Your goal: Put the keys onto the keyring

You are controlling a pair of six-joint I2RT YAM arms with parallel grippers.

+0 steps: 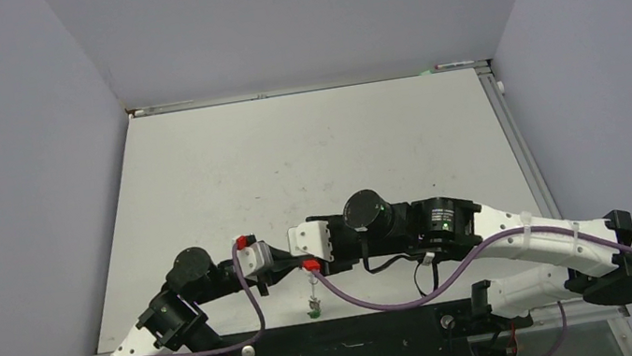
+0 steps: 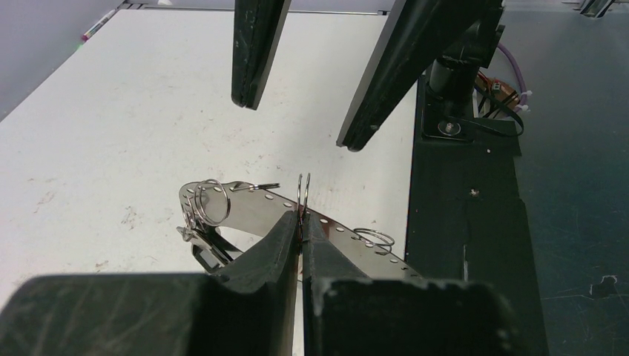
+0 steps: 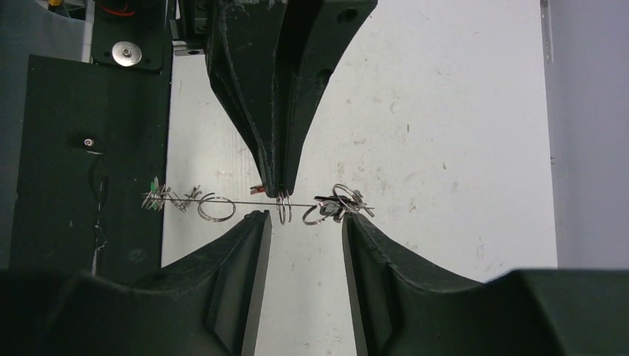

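The left pincer (image 2: pixel 301 222) was clamped on a small split ring (image 2: pixel 303 191) threaded on the keyring (image 2: pixel 248 204), gripping the silvery loop near the front edge of the counter (image 2: pixel 111 148). The right pincer (image 3: pixel 304 222) stood wide, its fingers (image 3: pixel 230 274) flanking the pinched ring without touching it. From the right wrist the keyring appeared edge-on as a thin line. A green tag (image 3: pixel 153 196) hung at one end, a dark cluster of keys (image 3: pixel 335 208) sat at the other, and more loose rings lay between them.
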